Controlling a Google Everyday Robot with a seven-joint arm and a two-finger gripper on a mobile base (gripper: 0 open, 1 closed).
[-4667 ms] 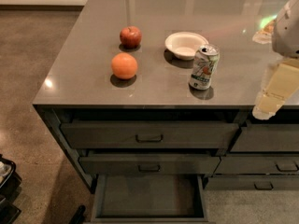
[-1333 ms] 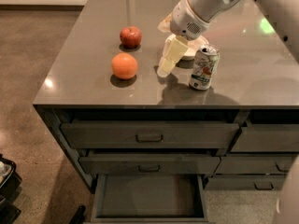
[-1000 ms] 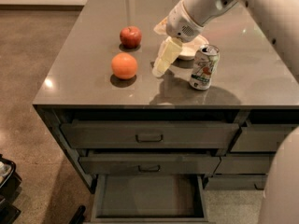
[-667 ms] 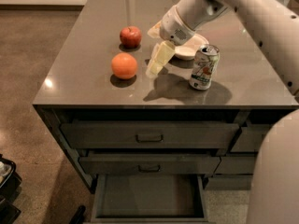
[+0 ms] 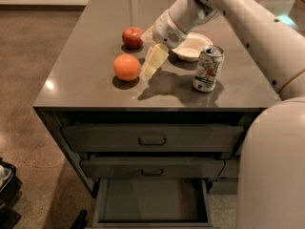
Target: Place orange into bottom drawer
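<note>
The orange [image 5: 127,67] is smooth, round and evenly bright. It rests on the front left of the glossy grey tabletop [image 5: 90,85], with a darker red apple [image 5: 132,36] behind it. Just to its right hangs the hand [image 5: 151,65], not touching it; the hand is fully open. Below, the bottom drawer [image 5: 152,202] stands pulled out above a brown speckled floor [image 5: 28,56].

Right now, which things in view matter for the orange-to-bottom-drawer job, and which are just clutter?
Job:
orange, on the counter
bottom drawer, open
gripper, close beside the orange, on the bowl side

Lying about:
apple
bowl
can
top drawer and middle drawer, shut
</note>
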